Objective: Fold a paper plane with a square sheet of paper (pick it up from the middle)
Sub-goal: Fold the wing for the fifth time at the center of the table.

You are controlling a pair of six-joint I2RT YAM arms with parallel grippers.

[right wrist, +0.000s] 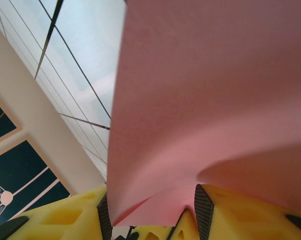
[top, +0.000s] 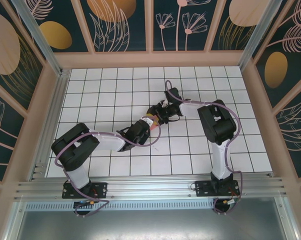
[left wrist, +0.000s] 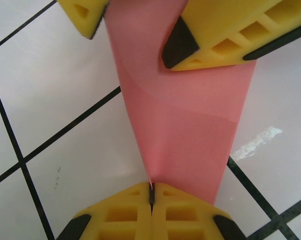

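I read this as mid-fold. The sheet of paper [left wrist: 185,125] is a tapering pink-red band with layered creases, not a flat square. It seems to be held clear of the white gridded table [left wrist: 50,125], stretched between the two arms near the table's middle. My left pincer [left wrist: 151,196] is clamped tight on the narrow end of the band, its fingers pressed together with just the paper's point between them. I judge it to be the anchor that holds the creased layers taut. My right pincer [right wrist: 149,220] stands with a moderate gap, one yellow finger on either side of the wider end. The paper bows between its black pads rather than being pinched flat, and I cannot tell whether the pads touch it. That straddle looks meant for sliding along a crease or pressing one. The plane seems far from done, since I see no centre ridge or dart shape. The next move calls for a slow closing, because thin paper held by one tip could tear or slip out.
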